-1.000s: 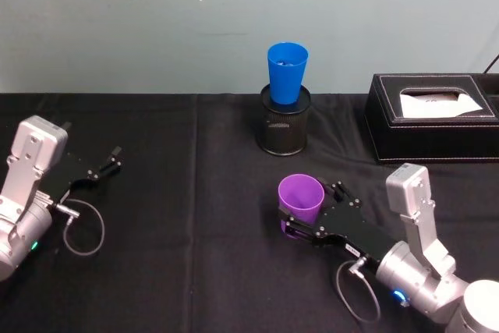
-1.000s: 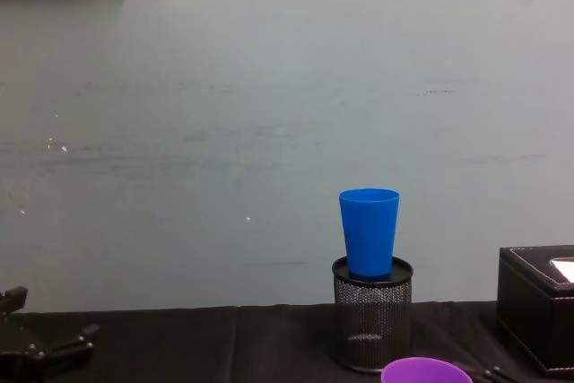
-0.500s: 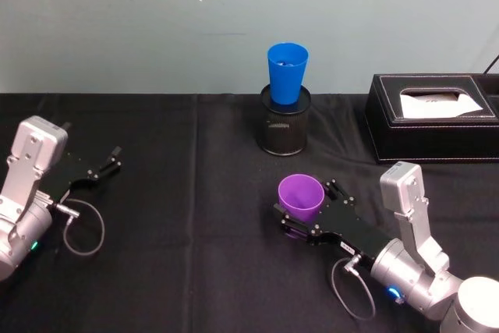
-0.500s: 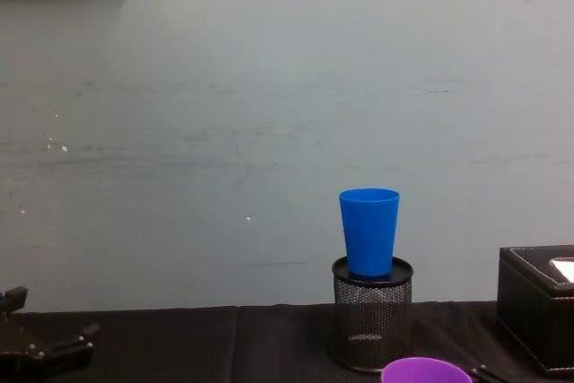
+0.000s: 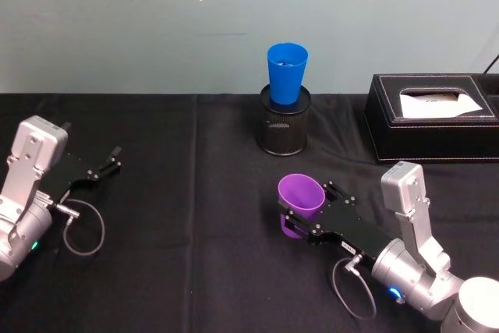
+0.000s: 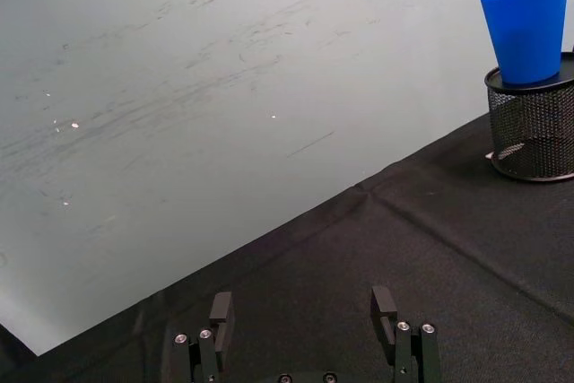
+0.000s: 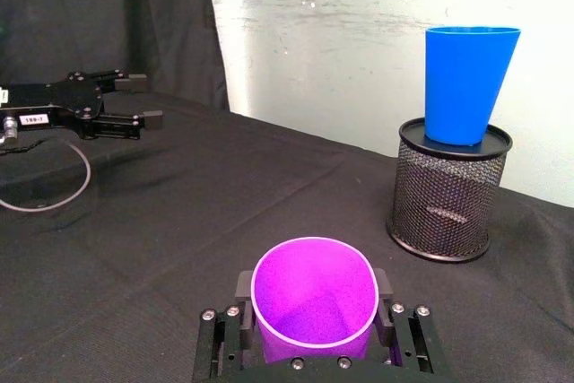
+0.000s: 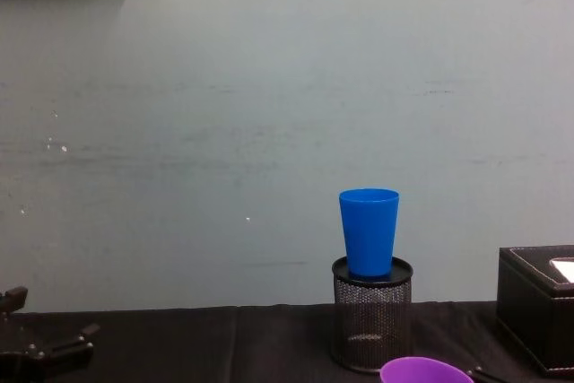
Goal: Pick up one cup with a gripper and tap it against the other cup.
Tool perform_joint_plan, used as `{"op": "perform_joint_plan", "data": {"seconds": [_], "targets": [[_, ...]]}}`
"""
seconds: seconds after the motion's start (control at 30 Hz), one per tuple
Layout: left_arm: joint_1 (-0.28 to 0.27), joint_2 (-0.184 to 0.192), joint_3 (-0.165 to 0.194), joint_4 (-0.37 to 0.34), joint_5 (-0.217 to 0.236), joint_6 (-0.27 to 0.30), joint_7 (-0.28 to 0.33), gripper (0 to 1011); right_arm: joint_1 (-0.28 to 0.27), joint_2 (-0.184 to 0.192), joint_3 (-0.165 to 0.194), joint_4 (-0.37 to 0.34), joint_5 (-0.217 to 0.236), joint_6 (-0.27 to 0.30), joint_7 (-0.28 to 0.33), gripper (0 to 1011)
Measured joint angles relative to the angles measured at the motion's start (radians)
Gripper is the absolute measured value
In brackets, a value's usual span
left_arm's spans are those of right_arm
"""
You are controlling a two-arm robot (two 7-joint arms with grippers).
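A big table (image 5: pixel 195 271) with a black cloth on it stands by a pale wall (image 5: pixel 117 21). A black box (image 5: pixel 433 118) with a white tissue in its top sits far back on the table, at about 2 o'clock from the middle.

The right gripper (image 5: pixel 309 207) reaches in from about 5 o'clock, on a silver arm. Its two black fingers (image 7: pixel 242 286) are closed on the purple cup (image 5: pixel 301 195), one finger on each side of it, touching it. The cup sits right between the fingers, at the very front of the gripper. Its open mouth faces up. I cannot tell if its bottom touches the cloth. In the chest view, just the round purple rim (image 8: pixel 426 371) peeks up at the bottom edge.

The left gripper (image 5: pixel 105 163) is far off at 9 o'clock from the purple cup, low over the cloth. Its fingers (image 6: pixel 220 311) are spread apart and hold nothing.

A black wire pot (image 5: pixel 285 126) stands at 12 o'clock from the purple cup, well apart from it. The blue cup (image 5: pixel 287 72) stands upright on the top of that pot, with its narrow end down.
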Motion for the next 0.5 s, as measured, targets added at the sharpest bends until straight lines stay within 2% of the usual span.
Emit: {"op": "perform_joint_plan", "data": {"seconds": [0.13, 0.3, 0.37, 0.5], "targets": [[0.0, 0.0, 0.0, 0.0, 0.0, 0.0, 0.0, 1000, -0.001, 0.0, 0.001, -0.001, 0.0, 0.003, 0.0, 743], [0.0, 0.0, 0.0, 0.0, 0.0, 0.0, 0.0, 1000, -0.007, 0.005, 0.015, -0.041, 0.001, 0.038, 0.006, 726], [0.0, 0.0, 0.0, 0.0, 0.0, 0.0, 0.0, 1000, -0.009, 0.013, 0.027, -0.087, 0.005, 0.088, 0.012, 717], [0.0, 0.0, 0.0, 0.0, 0.0, 0.0, 0.0, 1000, -0.008, 0.022, 0.05, -0.145, 0.028, 0.147, 0.028, 717]]}}
